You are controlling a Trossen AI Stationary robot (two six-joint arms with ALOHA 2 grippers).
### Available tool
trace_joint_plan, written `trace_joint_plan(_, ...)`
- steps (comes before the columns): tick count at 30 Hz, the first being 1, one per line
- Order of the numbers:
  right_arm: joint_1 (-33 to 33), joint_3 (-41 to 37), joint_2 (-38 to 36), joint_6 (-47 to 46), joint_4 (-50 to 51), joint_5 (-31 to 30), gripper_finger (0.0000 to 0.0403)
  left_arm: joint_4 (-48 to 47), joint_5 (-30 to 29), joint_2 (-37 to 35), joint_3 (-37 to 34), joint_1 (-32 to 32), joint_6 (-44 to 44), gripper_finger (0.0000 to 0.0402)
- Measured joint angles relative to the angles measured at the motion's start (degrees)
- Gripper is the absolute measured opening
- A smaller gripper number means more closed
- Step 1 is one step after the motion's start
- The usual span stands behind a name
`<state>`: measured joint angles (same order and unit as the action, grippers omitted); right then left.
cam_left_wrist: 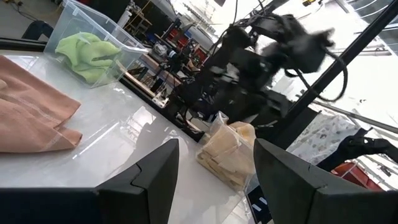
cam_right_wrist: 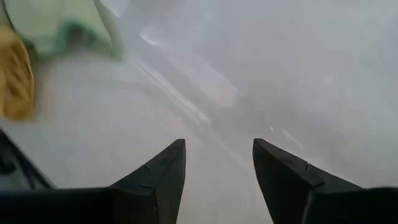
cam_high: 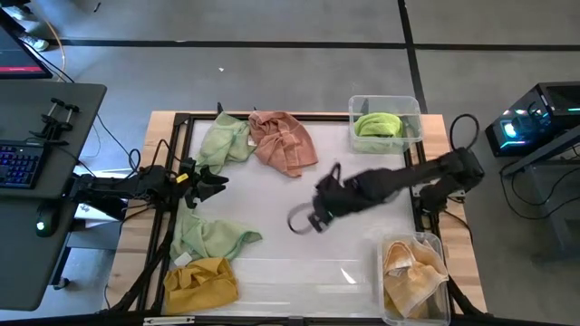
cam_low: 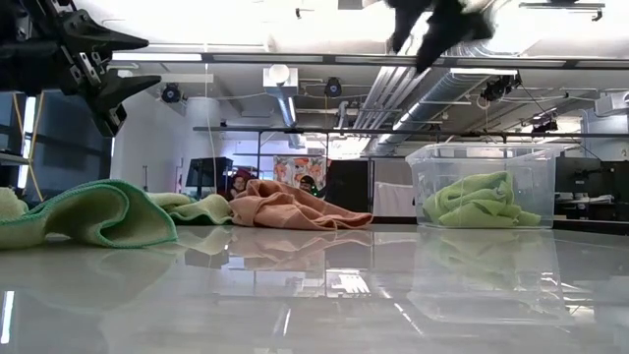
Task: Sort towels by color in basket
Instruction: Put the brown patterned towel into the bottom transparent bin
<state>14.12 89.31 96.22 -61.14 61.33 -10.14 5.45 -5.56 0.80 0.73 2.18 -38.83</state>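
Several towels lie loose on the table: a pale green one (cam_high: 227,140) and a dusty pink one (cam_high: 283,140) near the far edge, another pale green one (cam_high: 208,237) and a mustard one (cam_high: 199,282) at the near left. A bright green towel (cam_high: 379,127) sits in the far right bin (cam_high: 412,104). A yellow-peach towel (cam_high: 410,272) fills the near right bin (cam_high: 433,312). My left gripper (cam_high: 216,181) hangs open above the table's left side, empty. My right gripper (cam_high: 308,222) is open over the bare middle of the table, raised, with nothing between its fingers (cam_right_wrist: 168,168).
A black frame (cam_high: 272,116) runs round the white tabletop. In the low view the pink towel (cam_low: 285,208) and pale green towel (cam_low: 88,211) lie ahead, with the bright green towel's bin (cam_low: 482,187) on the right. Bare tabletop (cam_high: 299,263) lies between the towels and bins.
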Motion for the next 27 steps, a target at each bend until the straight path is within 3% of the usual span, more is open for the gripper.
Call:
trace_joint_plan(5, -9.6, -5.3, 0.1, 12.2, -15.4, 2.0, 0.0198, 0.0, 0.0, 0.0, 0.0, 0.0, 0.0, 0.0195)
trace_joint_plan(12, -21.6, -6.8, 3.6, 28.6, -34.9, 9.8, 0.0262, 0.0, 0.0, 0.0, 0.0, 0.0, 0.0, 0.0195)
trace_joint_plan(17, -28.3, -6.8, 8.8, 40.5, -41.2, 14.7, 0.0287, 0.1, 0.0, 0.0, 0.0, 0.0, 0.0, 0.0195)
trace_joint_plan(20, -31.5, -6.8, 12.1, 48.0, -44.1, 14.5, 0.0288, 0.0, 0.0, 0.0, 0.0, 0.0, 0.0, 0.0195)
trace_joint_plan(27, -36.6, -6.8, 19.1, 54.1, -48.9, 14.8, 0.0288, 0.0, 0.0, 0.0, 0.0, 0.0, 0.0, 0.0195)
